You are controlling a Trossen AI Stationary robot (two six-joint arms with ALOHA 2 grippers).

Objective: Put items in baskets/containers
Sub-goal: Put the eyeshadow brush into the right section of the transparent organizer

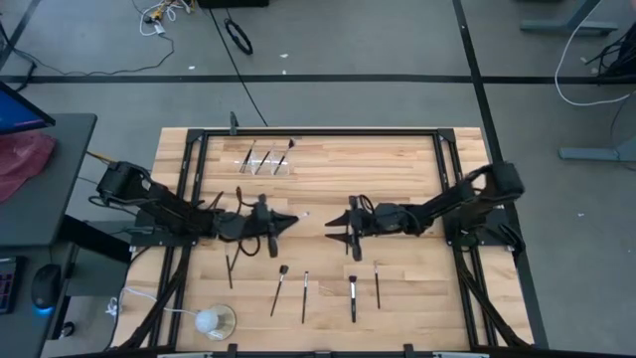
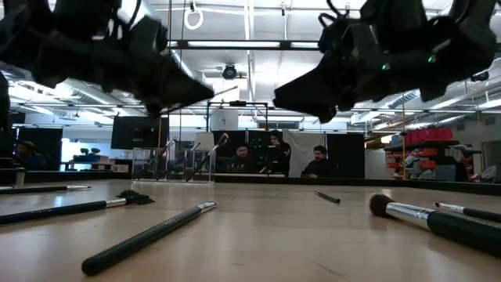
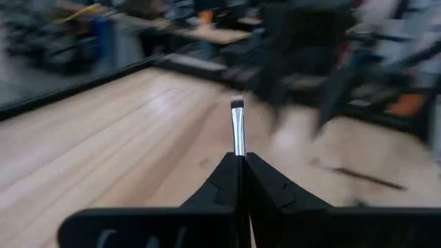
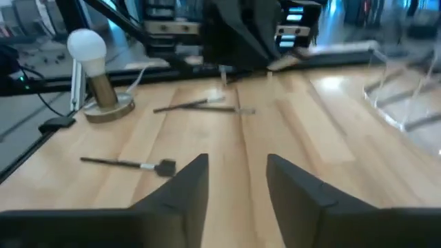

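Note:
My left gripper (image 1: 281, 221) hovers over the table's middle, shut on a slim makeup brush (image 3: 238, 124). The brush's silver ferrule and small dark head stick out past the fingertips. My right gripper (image 1: 335, 229) faces it from the table's right. It is open with nothing between its fingers (image 4: 238, 176). Several more brushes (image 1: 305, 295) lie flat on the wood near the front edge, and one (image 1: 231, 267) lies under the left arm. The clear holder (image 1: 266, 159) stands at the far side with a few brushes leaning in it. My left gripper pinches the brush between its two fingers, just behind the silver ferrule (image 3: 238, 148). The handle is hidden between and behind the fingers. The fingers point nearly level toward the table's right, and the brush lies along them. It is lifted clear of the table.
A white ball lamp on a round base (image 1: 212, 320), with a cord, stands at the near left corner. A black frame (image 1: 318, 132) runs along the table's far side. People sit in the room beyond the table (image 2: 317, 163).

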